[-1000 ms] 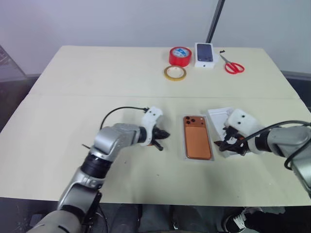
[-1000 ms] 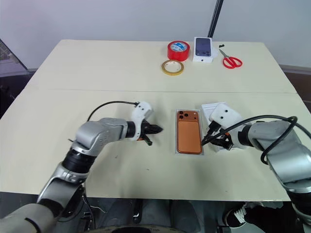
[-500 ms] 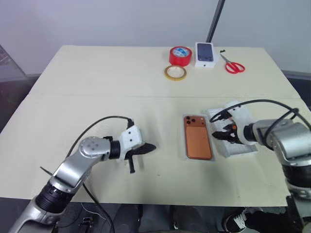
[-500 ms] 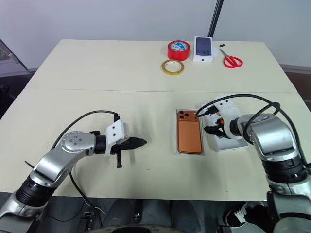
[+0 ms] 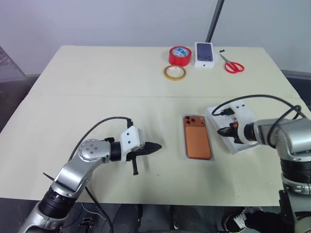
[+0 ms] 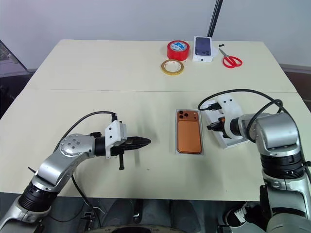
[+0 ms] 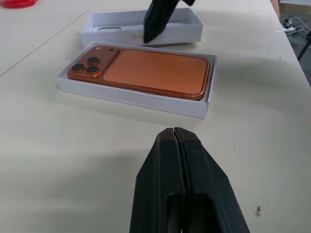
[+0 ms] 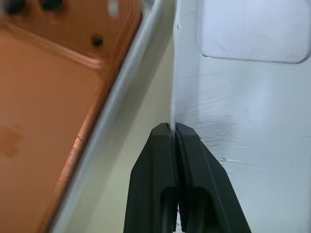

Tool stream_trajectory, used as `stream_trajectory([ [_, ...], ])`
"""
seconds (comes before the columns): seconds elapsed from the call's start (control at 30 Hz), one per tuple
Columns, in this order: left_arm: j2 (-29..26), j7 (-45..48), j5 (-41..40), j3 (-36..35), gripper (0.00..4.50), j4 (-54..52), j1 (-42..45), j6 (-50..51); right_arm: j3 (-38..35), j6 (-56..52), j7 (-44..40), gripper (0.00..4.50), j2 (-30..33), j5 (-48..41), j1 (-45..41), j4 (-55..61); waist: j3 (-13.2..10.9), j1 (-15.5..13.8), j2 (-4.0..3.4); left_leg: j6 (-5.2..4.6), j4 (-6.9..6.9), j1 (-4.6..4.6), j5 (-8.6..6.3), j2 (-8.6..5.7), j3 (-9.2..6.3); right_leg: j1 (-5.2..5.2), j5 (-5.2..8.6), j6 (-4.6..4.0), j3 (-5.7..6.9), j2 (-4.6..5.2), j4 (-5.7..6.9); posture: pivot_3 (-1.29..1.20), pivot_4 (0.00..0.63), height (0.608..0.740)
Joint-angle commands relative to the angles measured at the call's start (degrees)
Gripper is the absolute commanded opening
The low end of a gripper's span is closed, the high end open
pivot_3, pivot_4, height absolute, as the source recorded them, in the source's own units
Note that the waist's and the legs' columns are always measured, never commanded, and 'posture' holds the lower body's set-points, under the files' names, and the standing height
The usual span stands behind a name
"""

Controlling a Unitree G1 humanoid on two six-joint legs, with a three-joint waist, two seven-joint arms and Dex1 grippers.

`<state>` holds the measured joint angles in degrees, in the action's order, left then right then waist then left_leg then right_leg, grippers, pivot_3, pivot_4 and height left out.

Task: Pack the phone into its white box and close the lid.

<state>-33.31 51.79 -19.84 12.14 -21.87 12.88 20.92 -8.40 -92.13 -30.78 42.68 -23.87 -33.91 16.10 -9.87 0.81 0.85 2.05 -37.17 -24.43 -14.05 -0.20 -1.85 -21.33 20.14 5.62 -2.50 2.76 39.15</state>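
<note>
A pale cream worktop [image 5: 97,82] with a seam across its middle carries everything. At its far edge, toward 12 to 1 o'clock, lie a red tape roll [image 5: 180,55], a tan tape ring [image 5: 174,73] just in front of it, a small printed box [image 5: 205,54] and red-handled scissors [image 5: 233,65]. Toward 3 o'clock of the centre the white box [image 5: 185,156] rests with the phone [image 5: 197,137] inside, the lid [image 5: 243,145] just beside it at its own 3 o'clock.

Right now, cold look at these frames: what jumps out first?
The copper-orange phone lying camera-side up in its white box, mid-table. Just beside it, the right gripper has its jaws pinched on the near wall of the open lid. At the table's far edge, a red tape roll and red scissors add colour.
</note>
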Motion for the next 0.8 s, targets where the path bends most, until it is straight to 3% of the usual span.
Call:
stream_trajectory([
  [0.03, 0.7, -2.7, -1.3, -5.2, 0.00, 2.5, 0.3, -0.1, -8.8, -0.4, 1.3, 0.08, 0.5, -11.8, -5.8, -0.8, 0.0, 0.2, -0.01, 0.00, 0.00, 0.01, 0.00, 0.01, 0.00, 0.00, 0.00, 0.00, -0.01, -0.02, 0.01, 0.00, 0.150, 0.717],
  [0.17, 1.9, -5.6, -0.7, -8.3, 0.00, 8.2, 2.2, -0.5, -13.2, -0.4, 12.0, 0.08, -2.2, -35.9, -10.5, -7.6, 0.0, 0.2, 0.00, -0.01, 0.01, 0.02, 0.00, 0.08, 0.00, 0.01, 0.00, 0.00, 0.01, -0.09, 0.02, 0.00, 0.150, 0.717],
  [0.27, 2.5, -6.1, -0.2, -8.8, 0.00, 10.8, 3.6, -1.5, -13.1, -0.4, 27.0, 0.08, -7.1, -57.2, -12.0, -13.4, 0.0, 0.2, 0.02, -0.02, -0.02, 0.00, -0.01, 0.08, 0.01, 0.03, 0.00, 0.00, 0.01, -0.09, 0.02, 0.00, 0.150, 0.717],
  [0.3, 2.6, -6.1, 0.0, -8.8, 0.00, 11.4, 3.9, -1.9, -8.4, 6.8, 36.6, 0.08, -5.6, -71.4, -9.9, -13.4, 0.0, 0.2, 0.00, -0.02, -0.03, -0.01, -0.01, 0.08, 0.02, 0.02, 0.00, 0.00, 0.01, -0.08, 0.04, 0.00, 0.150, 0.717],
  [0.37, 3.0, -6.1, 0.3, -8.8, 0.00, 12.7, 4.8, -2.6, -2.4, 17.2, 49.5, 0.08, -8.4, -86.6, -6.7, -11.5, 0.0, 0.2, 0.01, -0.03, -0.04, -0.09, -0.01, 0.07, 0.04, -0.04, 0.00, 0.00, 0.01, -0.07, 0.06, 0.00, 0.150, 0.717],
  [0.53, 3.7, -6.1, 0.5, -8.9, 0.00, 13.1, 5.7, -3.3, -0.8, 32.7, 73.1, 0.08, -29.4, -89.1, 1.2, -1.0, 0.0, 0.5, 0.01, -0.09, -0.12, -0.13, -0.04, 0.13, 0.06, -0.10, 0.00, 0.01, -0.01, -0.12, 0.13, 0.00, 0.150, 0.717],
  [0.67, 5.2, -6.6, 1.1, -7.5, 0.00, 13.0, 7.0, -3.1, -2.3, 39.1, 90.0, 0.08, -38.6, -89.1, 5.9, 2.9, 0.0, 0.0, 0.00, -0.07, -0.13, -0.13, -0.03, 0.10, 0.05, -0.10, 0.00, 0.01, -0.01, -0.09, 0.14, 0.00, 0.150, 0.717],
  [0.8, 7.5, -6.7, 2.1, -5.1, 0.00, 13.4, 8.5, -3.2, -4.6, 38.5, 93.4, 1.44, -38.0, -89.1, 6.4, 3.2, 0.0, 0.0, 0.00, -0.07, -0.17, -0.12, -0.02, 0.04, 0.05, -0.09, 0.00, 0.01, 0.00, -0.08, 0.15, 0.00, 0.150, 0.717],
])
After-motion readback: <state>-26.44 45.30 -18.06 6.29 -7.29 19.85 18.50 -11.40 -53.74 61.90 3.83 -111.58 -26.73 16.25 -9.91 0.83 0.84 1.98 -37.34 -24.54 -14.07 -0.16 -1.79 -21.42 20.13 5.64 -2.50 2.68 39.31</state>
